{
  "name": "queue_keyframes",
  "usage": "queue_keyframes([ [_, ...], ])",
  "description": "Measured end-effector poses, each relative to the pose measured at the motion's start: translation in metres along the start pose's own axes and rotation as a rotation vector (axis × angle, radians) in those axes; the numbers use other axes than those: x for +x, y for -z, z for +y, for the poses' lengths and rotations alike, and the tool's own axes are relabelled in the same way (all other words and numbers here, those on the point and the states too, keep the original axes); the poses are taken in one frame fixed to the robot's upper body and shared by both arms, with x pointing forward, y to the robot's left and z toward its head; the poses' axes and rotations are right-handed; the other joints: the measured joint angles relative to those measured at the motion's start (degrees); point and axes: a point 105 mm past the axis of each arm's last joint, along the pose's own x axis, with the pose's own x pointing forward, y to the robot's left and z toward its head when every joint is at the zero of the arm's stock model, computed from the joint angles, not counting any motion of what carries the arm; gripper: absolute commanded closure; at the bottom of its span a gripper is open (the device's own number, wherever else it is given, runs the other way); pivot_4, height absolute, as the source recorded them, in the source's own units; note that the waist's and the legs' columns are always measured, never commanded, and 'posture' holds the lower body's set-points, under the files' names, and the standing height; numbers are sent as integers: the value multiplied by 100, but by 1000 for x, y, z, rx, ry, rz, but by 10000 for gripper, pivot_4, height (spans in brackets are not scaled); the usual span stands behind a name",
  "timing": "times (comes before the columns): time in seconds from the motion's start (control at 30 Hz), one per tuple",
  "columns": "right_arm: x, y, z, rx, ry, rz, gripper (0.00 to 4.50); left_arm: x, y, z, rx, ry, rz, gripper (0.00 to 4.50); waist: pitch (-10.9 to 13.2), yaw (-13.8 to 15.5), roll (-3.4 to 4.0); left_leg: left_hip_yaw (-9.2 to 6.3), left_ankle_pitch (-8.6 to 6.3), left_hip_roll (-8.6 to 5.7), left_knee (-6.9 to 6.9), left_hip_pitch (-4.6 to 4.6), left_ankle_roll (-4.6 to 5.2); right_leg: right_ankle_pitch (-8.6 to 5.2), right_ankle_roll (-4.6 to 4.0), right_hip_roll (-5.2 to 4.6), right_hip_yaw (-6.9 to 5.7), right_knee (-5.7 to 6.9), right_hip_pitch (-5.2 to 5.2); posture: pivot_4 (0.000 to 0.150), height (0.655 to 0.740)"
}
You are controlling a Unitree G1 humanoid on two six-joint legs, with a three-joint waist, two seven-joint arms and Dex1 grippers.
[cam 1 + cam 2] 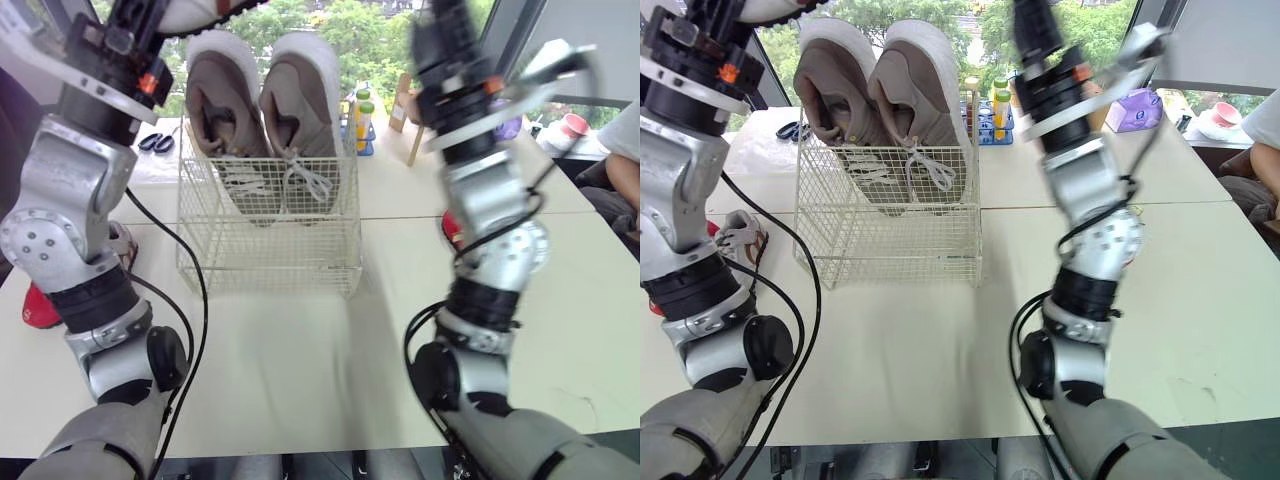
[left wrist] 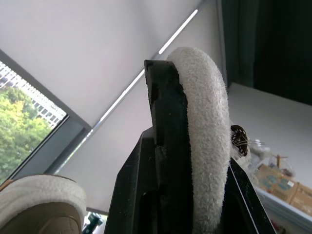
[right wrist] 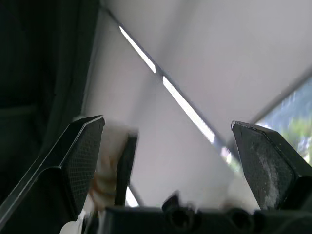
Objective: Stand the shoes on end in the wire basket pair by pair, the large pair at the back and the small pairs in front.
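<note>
Head view: a wire basket (image 1: 268, 240) stands on a white table (image 1: 300, 360). The large pair (image 1: 262, 110) stands on end in it, side by side along the back wall, laces facing the camera and the white ends sticking up above the rim. The front half of the basket holds nothing. Both arms are raised high, one on each side of the basket. On the table by the left arm lie a small shoe (image 1: 740, 238) and something red (image 1: 38, 305). Behind the basket are scissors (image 1: 155, 142) and a rack of bottles (image 1: 362, 118). A purple box (image 1: 1135, 108) sits further right, and a person (image 1: 625, 150) is at the right edge.

Left wrist view: the left gripper (image 2: 195, 97) is clamped on a shoe (image 2: 207, 136), its fuzzy white edge pressed flat against one black finger (image 2: 165, 146). A white end of the large pair shows in a corner of this view.

Right wrist view: the right gripper (image 3: 168, 131) has its fingers spread wide with nothing between them, pointing up at a pale ceiling.
</note>
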Motion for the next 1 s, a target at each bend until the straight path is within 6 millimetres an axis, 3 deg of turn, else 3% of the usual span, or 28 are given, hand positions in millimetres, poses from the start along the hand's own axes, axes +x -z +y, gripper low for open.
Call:
queue_keyframes([
  [0.17, 12, 17, 15, 2, -38, 48, 186, 0, 8, 4, -22, -3, -1, 42101, -1, 38, -2, -8, -8, -6, 29, 2, 17, -1, 0, 3, -3, -16, 32, 1500, 7400],
  [0.37, 19, 19, 22, 2, -58, 35, 186, -11, 36, 22, -57, -69, 63, 42101, -1, 11, -2, -9, -10, 3, 31, 4, 19, -1, 0, 18, -3, -19, 35, 1500, 7400],
  [0.6, 19, 19, 21, -9, -51, 48, 186, -13, 45, 26, -17, -82, 79, 42101, -1, 11, -1, -10, -10, 7, 30, 4, 19, -1, 0, 27, -3, -21, 34, 1500, 7400],
  [0.7, 18, 19, 20, -26, -47, 66, 8035, -13, 46, 27, 0, -85, 85, 42101, -1, 16, -1, -10, -10, 7, 30, 3, 19, -1, 0, 27, -3, -22, 34, 1500, 7400],
  [0.87, 17, 19, 16, -42, -26, 78, 30094, -12, 46, 21, 18, -60, 86, 42101, -1, 13, -1, -10, -10, 9, 30, 3, 19, -1, 0, 27, -3, -23, 35, 1500, 7400],
  [0.93, 17, 18, 15, -49, -22, 80, 35650, -12, 46, 19, 32, -54, 85, 42101, -1, 12, -1, -10, -10, 10, 30, 3, 19, -1, 0, 27, -3, -23, 35, 1500, 7400],
  [1.0, 17, 18, 15, -50, -21, 81, 36321, -12, 46, 17, 51, -51, 82, 31701, -1, 13, -1, -10, -10, 10, 30, 3, 19, -1, -1, 27, -3, -24, 35, 1500, 7400],
])
